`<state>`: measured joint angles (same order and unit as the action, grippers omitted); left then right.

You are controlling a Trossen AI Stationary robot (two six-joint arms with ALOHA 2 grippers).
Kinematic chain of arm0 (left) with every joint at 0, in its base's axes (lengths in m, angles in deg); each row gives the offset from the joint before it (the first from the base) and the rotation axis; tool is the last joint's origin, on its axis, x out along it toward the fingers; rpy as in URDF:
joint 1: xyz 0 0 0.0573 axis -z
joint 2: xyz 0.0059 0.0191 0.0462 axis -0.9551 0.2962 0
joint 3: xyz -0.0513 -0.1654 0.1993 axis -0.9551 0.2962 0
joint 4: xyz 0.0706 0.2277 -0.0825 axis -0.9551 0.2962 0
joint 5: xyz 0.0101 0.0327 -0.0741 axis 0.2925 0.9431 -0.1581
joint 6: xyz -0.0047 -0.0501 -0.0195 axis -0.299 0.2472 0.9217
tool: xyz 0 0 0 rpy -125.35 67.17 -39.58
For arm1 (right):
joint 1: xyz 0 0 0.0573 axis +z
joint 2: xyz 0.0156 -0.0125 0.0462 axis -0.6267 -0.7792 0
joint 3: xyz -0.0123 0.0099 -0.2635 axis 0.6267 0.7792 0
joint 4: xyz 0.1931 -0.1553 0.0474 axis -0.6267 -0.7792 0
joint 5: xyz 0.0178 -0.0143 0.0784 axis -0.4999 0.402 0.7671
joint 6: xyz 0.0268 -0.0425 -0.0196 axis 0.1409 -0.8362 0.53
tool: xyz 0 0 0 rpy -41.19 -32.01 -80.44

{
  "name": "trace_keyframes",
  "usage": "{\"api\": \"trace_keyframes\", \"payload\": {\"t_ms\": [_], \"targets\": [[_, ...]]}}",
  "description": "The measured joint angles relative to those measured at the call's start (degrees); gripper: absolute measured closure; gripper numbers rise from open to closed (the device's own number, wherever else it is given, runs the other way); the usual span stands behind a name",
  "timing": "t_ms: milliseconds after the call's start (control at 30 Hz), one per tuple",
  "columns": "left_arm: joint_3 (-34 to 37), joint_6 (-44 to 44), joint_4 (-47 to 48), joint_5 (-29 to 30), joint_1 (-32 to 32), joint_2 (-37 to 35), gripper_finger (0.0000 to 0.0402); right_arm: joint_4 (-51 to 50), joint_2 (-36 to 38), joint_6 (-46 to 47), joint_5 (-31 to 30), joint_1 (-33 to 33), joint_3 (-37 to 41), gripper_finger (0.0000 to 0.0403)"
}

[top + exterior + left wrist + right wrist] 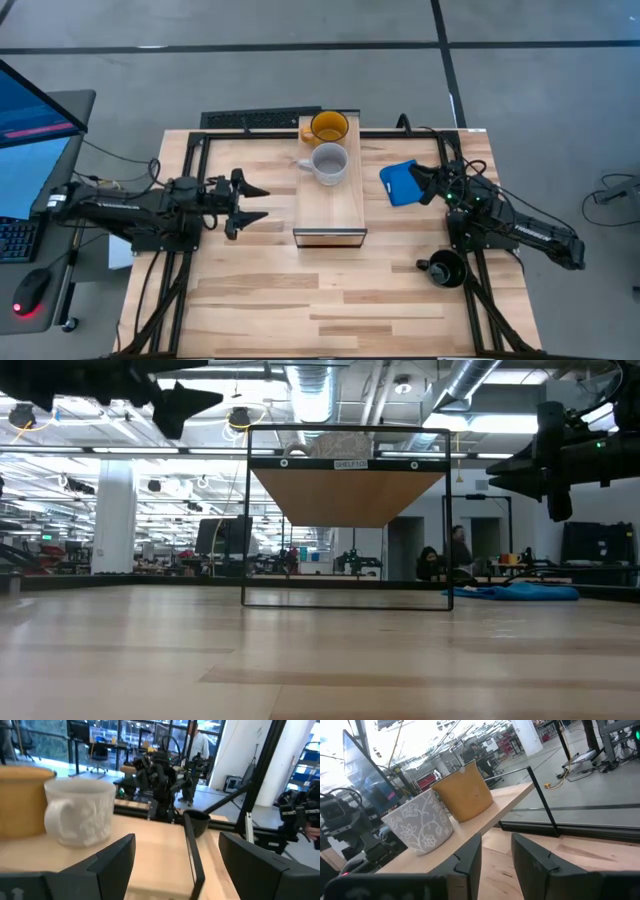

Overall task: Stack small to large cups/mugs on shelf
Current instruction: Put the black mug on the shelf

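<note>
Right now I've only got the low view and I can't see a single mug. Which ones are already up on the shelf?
Observer: Two. The yellow mug and the grey mug stand next to each other on the shelf, not stacked.
Operator: Where's the black one?
Observer: The black mug is down on the table, near the right arm's base.
Operator: Is either gripper holding anything?
Observer: No. The left gripper is open and empty beside the shelf. The right gripper is near a flat blue object, with nothing between its fingers.
</note>
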<state>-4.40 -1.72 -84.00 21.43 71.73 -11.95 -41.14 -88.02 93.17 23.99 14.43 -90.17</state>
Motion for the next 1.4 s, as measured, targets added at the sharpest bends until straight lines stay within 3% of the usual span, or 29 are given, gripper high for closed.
{"api": "trace_keyframes", "payload": {"t_ms": [333, 567, 867, 1100, 1400], "targets": [[8.4, -0.3, -11.1, 0.1, 3.3, -4.1, 0.0125, 0.0, 0.0, -0.2, 0.0, 0.1, 0.0, 0.0274], [16.1, 2.2, -12.7, 4.8, 4.9, -7.9, 0.0125, 0.3, 0.0, 0.2, 0.4, 0.7, 0.0, 0.0274], [18.0, 3.7, -14.4, 4.8, 4.9, -8.7, 0.0125, -0.1, 0.0, -7.2, 10.3, 3.6, -10.3, 0.0274], [18.0, 3.8, -14.2, 4.6, 4.9, -8.6, 0.0125, -25.6, -4.5, -11.7, 10.5, 8.3, -26.2, 0.0274], [18.0, 4.7, -11.5, 4.5, 4.9, -8.6, 0.0125, -57.2, -19.1, -7.4, 10.4, 12.2, -45.8, 0.0274]]}}
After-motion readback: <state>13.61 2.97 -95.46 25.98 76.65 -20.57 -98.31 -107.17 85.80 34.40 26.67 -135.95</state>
